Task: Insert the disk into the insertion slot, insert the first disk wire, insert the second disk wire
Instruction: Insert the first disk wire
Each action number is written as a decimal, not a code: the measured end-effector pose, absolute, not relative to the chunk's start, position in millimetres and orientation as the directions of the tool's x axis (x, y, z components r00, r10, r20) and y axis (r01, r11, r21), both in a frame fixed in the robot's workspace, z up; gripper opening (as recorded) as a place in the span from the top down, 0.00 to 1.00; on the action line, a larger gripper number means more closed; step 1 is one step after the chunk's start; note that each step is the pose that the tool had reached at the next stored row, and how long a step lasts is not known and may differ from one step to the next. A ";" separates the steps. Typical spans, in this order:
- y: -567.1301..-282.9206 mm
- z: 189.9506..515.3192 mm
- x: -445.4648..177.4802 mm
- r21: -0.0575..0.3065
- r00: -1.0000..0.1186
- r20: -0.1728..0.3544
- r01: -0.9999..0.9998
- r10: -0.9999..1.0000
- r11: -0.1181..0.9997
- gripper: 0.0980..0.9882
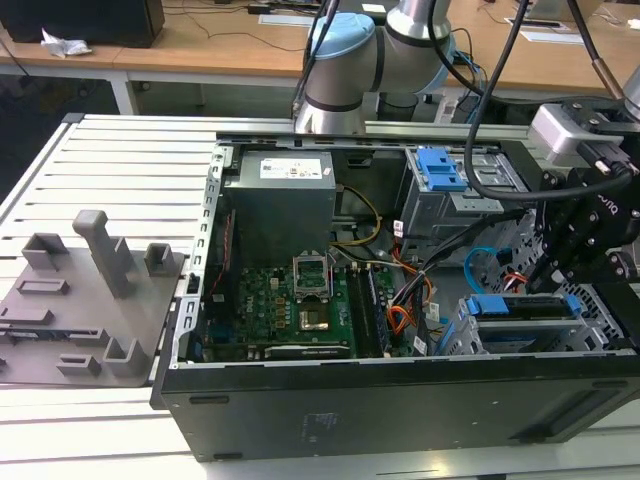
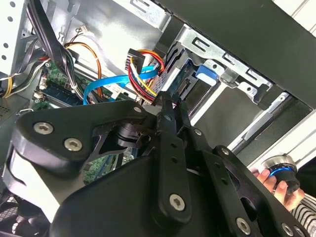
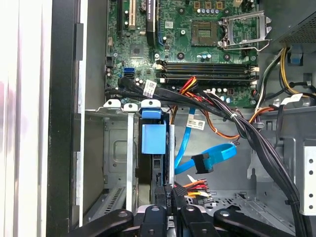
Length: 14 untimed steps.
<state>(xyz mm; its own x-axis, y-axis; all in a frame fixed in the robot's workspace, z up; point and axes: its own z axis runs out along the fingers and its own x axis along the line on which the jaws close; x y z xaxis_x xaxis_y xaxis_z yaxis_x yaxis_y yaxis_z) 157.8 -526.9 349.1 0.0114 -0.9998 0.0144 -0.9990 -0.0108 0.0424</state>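
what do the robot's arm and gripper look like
The arm is made of rounded silver-grey tube segments with light-blue caps on the joints. Thick black cables hang alongside it. The gripper is matte black, built from flat hinged link bars with rounded ends, fastened by silver screw heads.

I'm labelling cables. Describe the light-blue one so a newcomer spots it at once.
In the open computer case, find the silver drive cage holding the blue-framed disk. Beside it the second disk wire curls in a flat loop ending in a dark plug. It is the only light-blue cable; the first disk wire next to it is red, orange and black.
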 end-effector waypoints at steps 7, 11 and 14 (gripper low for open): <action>-528.2 346.2 158.6 0.042 0.012 0.014 -0.999 -1.000 -0.011 0.91; -531.3 345.1 162.5 0.043 0.011 0.014 -0.999 -1.000 -0.011 0.91; -531.9 343.5 164.8 0.043 0.012 0.014 -0.999 -1.000 -0.011 0.91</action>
<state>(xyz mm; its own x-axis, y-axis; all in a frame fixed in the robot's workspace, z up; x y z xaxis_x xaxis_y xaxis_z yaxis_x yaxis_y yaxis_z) 164.8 -531.9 343.5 0.0116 -0.9998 0.0143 -0.9990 -0.0110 0.0430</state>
